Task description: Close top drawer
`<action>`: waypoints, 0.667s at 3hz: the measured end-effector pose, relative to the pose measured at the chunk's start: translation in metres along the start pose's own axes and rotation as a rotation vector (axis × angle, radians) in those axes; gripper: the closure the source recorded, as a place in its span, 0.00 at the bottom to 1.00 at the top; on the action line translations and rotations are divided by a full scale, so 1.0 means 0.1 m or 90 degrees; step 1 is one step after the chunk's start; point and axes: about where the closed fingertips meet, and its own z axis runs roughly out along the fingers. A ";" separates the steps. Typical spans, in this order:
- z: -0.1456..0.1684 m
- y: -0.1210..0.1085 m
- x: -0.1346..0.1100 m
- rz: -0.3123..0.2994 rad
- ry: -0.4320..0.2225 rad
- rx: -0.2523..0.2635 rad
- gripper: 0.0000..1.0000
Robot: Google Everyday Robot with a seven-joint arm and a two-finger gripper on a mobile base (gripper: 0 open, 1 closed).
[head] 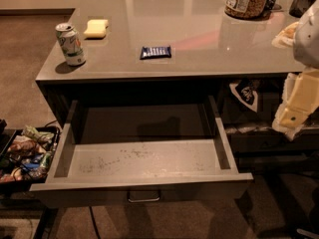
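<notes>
While gripper (292, 114) hangs right, speckled drawer (144, 161) gapes.

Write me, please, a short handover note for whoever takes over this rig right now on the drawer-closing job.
Gripper: at the right edge of the view, above the counter top, off to the right of the top drawer and not touching it.
Top drawer: pulled far out towards the camera, with its handle at the centre of the front.
On the counter: can, sponge, blue packet, none in the way.
Done: nothing to show yet; the drawer is open.
Left: bring the gripper to the drawer front and push it in until flush.
</notes>
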 end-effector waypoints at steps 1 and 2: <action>-0.02 0.13 0.03 -0.017 -0.044 0.033 0.00; 0.07 0.28 0.13 -0.027 -0.099 0.060 0.00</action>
